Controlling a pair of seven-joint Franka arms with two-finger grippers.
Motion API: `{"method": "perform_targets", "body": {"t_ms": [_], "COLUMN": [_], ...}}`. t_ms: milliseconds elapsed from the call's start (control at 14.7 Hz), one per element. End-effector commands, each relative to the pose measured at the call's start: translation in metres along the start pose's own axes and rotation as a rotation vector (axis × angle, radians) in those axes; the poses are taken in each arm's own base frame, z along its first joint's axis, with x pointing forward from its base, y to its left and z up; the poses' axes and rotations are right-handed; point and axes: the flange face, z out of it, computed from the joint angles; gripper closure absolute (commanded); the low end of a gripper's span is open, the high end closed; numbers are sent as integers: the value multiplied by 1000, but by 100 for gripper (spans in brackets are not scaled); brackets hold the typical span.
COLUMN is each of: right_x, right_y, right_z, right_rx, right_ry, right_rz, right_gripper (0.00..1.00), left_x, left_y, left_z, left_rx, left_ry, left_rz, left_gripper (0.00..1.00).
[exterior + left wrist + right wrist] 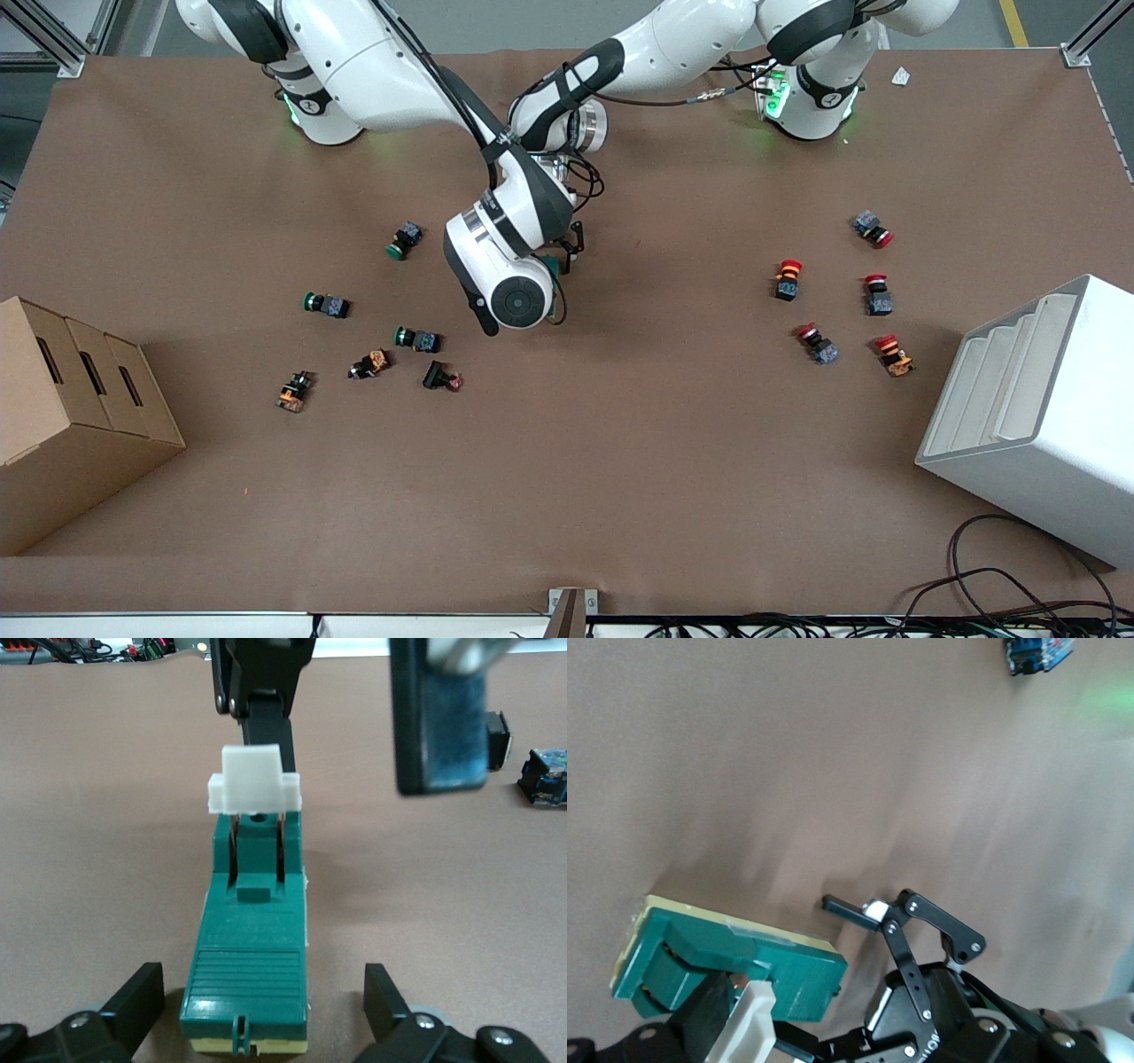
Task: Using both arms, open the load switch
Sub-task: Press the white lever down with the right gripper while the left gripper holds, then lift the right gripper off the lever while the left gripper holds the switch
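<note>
Load switch [248, 957]: dark-green block with a white toggle [253, 780], lying flat on the table [620, 443] about mid-way between the two arms' ends. In the front view it was mostly hidden under the two wrists.

Axis: the long side ran straight from the left gripper [261, 992] toward the right gripper [353, 753]. The plain end lay between the left fingers. The toggle end, with the toggle raised above the body, lay under the right gripper.

Left gripper: low over the table, jaws wide apart and straddling the plain end across its short side. A gap showed at each flank and nothing was held.

Right gripper: over the toggle end, jaws apart. One finger [266, 718] stood just at the toggle, though contact could not be told. The other [438, 718] was well clear to one side. Nothing was clamped.

Step, as judged: both grippers were placed and neither had a grip. The left needed only to close across the body to pin it, and the right to close on the toggle.

Risk, as judged: an unpinned body would slide or lift with the toggle.
</note>
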Motion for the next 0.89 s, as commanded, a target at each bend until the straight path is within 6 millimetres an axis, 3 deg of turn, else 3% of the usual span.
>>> {"method": "perform_targets", "body": {"t_ms": [0, 341, 818], "right_x": [-1, -6, -20], "right_y": [7, 14, 15], "right_z": [-16, 3, 60], "right_rx": [-28, -109, -110], "right_ry": [-72, -59, -12], "right_rz": [-30, -89, -90], "right_gripper": [0, 0, 0], "left_x": [-31, -30, -27], "left_y": [-6, -6, -6], "left_z": [11, 12, 14], "left_rx": [-2, -2, 0], "left_ry": [-45, -44, -42], "left_rz": [17, 16, 11], "left_gripper": [1, 1, 1]}}
